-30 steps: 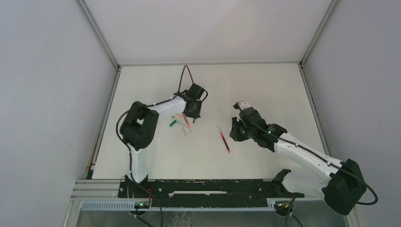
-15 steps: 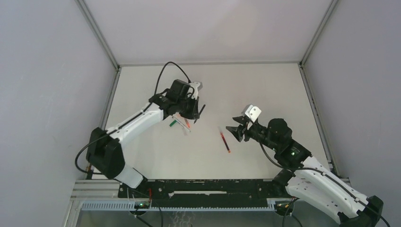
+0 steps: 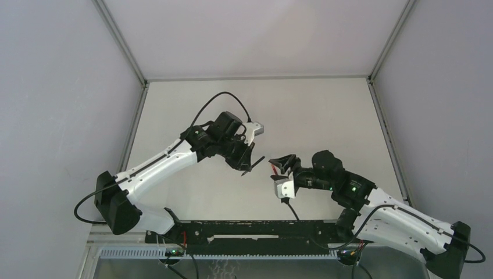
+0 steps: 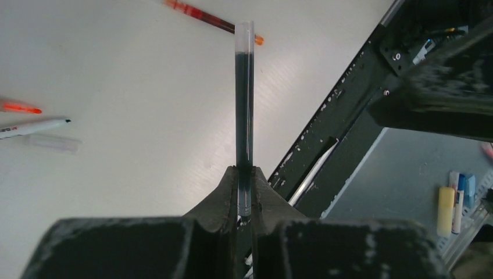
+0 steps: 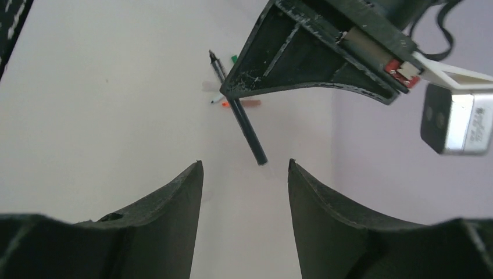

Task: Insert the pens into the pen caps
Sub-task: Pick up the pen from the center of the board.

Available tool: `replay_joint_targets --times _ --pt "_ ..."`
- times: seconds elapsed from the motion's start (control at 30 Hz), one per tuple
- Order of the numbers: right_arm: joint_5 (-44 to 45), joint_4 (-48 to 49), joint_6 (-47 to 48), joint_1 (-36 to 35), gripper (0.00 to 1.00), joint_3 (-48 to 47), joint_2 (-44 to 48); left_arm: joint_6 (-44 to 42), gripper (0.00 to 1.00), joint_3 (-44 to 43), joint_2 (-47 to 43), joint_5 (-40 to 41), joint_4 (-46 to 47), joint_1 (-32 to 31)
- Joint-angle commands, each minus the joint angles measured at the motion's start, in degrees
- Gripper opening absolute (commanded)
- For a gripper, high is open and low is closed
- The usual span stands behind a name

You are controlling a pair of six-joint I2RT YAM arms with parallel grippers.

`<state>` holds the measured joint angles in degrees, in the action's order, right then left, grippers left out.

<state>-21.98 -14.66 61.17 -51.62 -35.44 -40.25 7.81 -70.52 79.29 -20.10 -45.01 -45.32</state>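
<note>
My left gripper (image 3: 250,163) is shut on the black pen (image 4: 244,110), which sticks straight out of the fingers (image 4: 227,192) above the table. My right gripper (image 3: 281,163) is open and empty and faces the left one; in the right wrist view (image 5: 245,165) the black pen's free end (image 5: 249,132) hangs just ahead of its gap. A red pen (image 4: 200,14) lies on the table, mostly hidden under my right gripper in the top view. Left behind are an orange-red pen (image 4: 20,108), a white pen with a dark tip (image 4: 34,126) and a clear cap (image 4: 55,143).
The black rail (image 4: 343,122) runs along the table's near edge, below the held pen. Beyond it, several small items (image 4: 452,203) lie on a lower grey surface. White enclosure walls stand on three sides (image 3: 256,35).
My left gripper has lifted the black pen from the pile and carried it toward the table's near edge. My right arm has swung round, its open gripper now facing the pen.
</note>
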Motion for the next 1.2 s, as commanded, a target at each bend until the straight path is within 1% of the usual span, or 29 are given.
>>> replay_joint_targets --times 0.0,0.23,0.4,0.53,0.67,0.77,0.83,1.0,1.17 --pt "4.46 -4.98 11.44 -2.65 0.63 -4.71 -3.45 -1.84 0.05 -4.16 -2.58 -2.31 -2.49 -0.93" --pt "8.68 -1.79 11.74 -5.52 0.66 -5.37 -8.39 -1.45 0.05 -5.53 -2.19 -3.85 -2.97 -1.78" --pt "12.69 2.19 11.65 -7.22 0.64 -6.23 -12.94 -1.49 0.05 -6.33 -1.23 -4.59 -3.45 -2.39" --pt "16.36 3.06 12.91 -8.46 0.63 -7.57 -16.89 -1.74 0.05 -6.54 -0.65 -4.7 -3.8 -2.66" --pt "19.29 3.77 14.33 -9.27 0.61 -8.27 -19.06 -2.16 0.05 -6.51 -0.27 -5.04 -4.32 -2.74" --pt "19.69 4.57 14.83 -9.31 0.59 -8.41 -19.79 -2.34 0.05 -6.64 -0.1 -5.26 -4.6 -2.78" --pt "19.4 5.34 14.78 -9.3 0.55 -8.4 -20.22 -2.45 0.05 -6.65 0.0 -5.46 -4.8 -2.85" --pt "19.01 6.79 14.69 -9.5 0.4 -8.41 -21.5 -2.55 0.04 -6.73 0.35 -5.64 -5.0 -2.95" --pt "17.33 6.45 14.14 -9.56 0.34 -8.39 -21.63 -1.99 0.04 -6.9 0.43 -5.28 -4.59 -2.97"
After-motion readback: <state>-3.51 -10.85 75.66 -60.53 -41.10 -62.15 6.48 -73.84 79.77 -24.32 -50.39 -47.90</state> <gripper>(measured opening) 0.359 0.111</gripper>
